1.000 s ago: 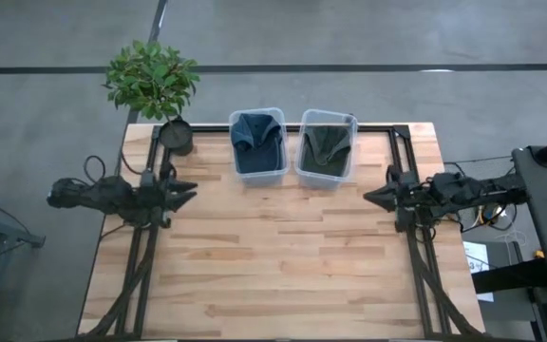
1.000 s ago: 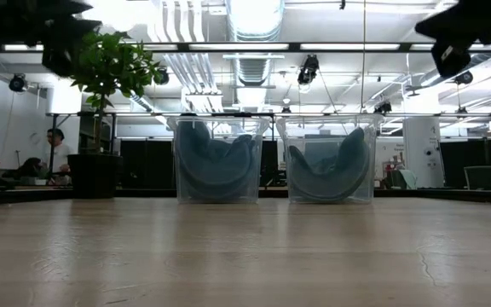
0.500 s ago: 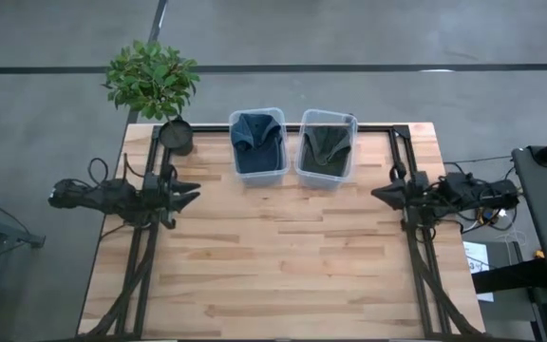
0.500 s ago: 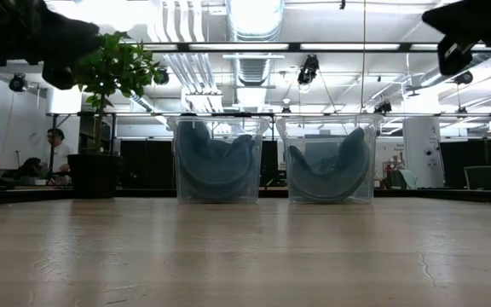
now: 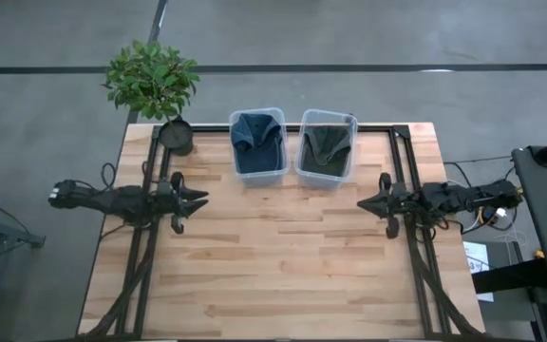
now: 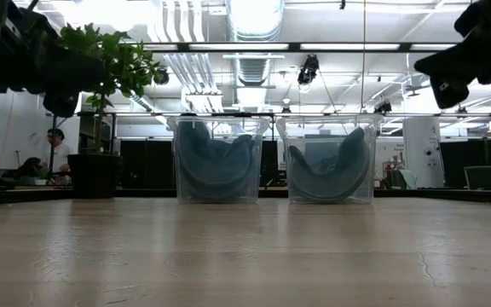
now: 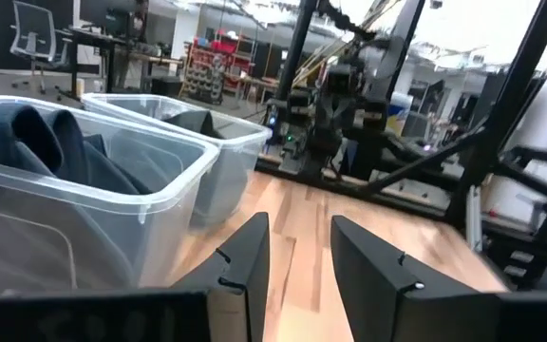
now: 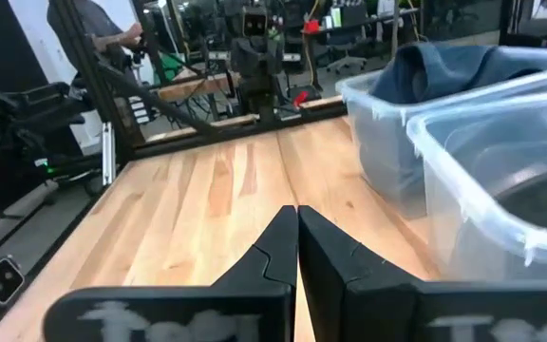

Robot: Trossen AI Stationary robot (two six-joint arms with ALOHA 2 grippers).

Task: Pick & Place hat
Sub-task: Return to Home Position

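Note:
Two clear bins stand side by side at the table's far middle. The left bin (image 5: pixel 257 173) holds a blue hat (image 5: pixel 256 138) and the right bin (image 5: pixel 325 180) holds a dark green hat (image 5: pixel 326 144). Each hat rests crumpled on its bin's floor. My left gripper (image 5: pixel 204 199) hovers level over the table's left side, open by a narrow gap (image 7: pixel 299 228), with nothing between its fingers. My right gripper (image 5: pixel 361 203) hovers level over the right side, shut and empty (image 8: pixel 297 214). Both point toward the table's middle.
A potted plant (image 5: pixel 153 81) stands at the far left corner, its pot (image 5: pixel 176 136) just left of the blue hat's bin. Black frame rails (image 5: pixel 406 171) run along the table's left, right and far sides. Bare wood (image 5: pixel 283 256) spreads across the middle and near half.
Both grippers have come down toward the table, staying level. In the high view each has also edged a little toward the table's middle. The bins and hats have stayed where they were.

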